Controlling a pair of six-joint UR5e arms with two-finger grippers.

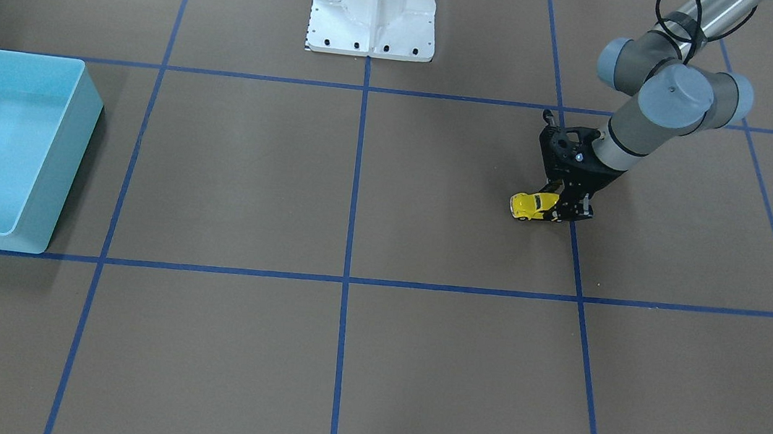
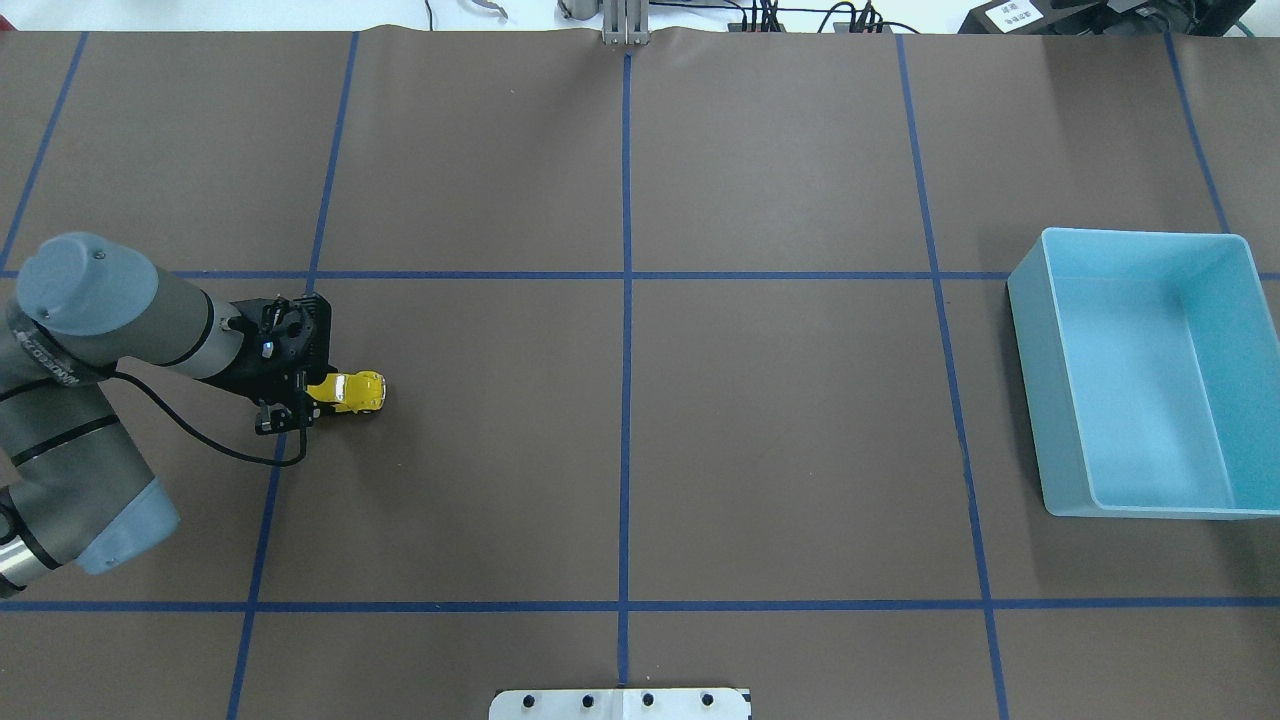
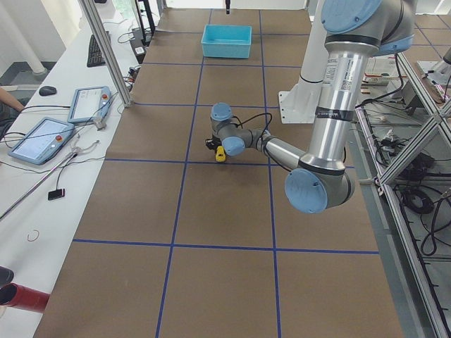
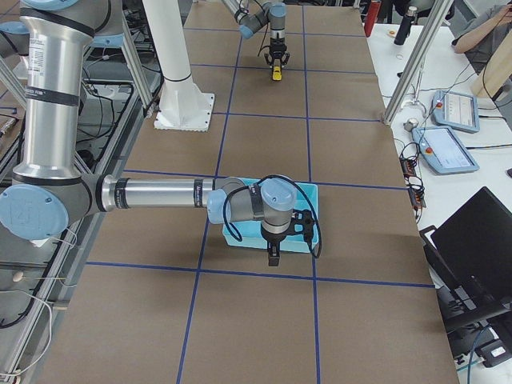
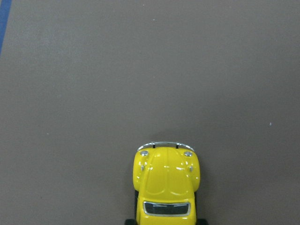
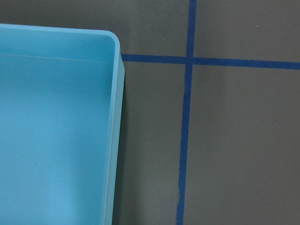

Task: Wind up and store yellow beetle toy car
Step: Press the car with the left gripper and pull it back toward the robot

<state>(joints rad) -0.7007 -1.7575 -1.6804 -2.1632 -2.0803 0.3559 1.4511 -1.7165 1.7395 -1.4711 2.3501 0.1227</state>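
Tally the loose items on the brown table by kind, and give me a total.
Yellow toy car: 1
Blue bin: 1
Total: 2

**Setting.** A matte brown sheet (image 2: 780, 450) covers the table and is divided into large rectangles by narrow blue tape lines (image 2: 626, 400). Beyond its far edge, black cables (image 2: 760, 15) lie on a white surface. A long white side bench (image 3: 42, 204) runs beside the table. It carries two grey-framed touch-screen consoles (image 3: 42, 139), a black keyboard (image 3: 94, 51) and a dark computer mouse (image 3: 47, 90). Slanted aluminium profile posts (image 3: 106, 53) rise at the table's edge. A black monitor (image 4: 476, 240) also stands on this bench. Lighting is even, with soft shadows.
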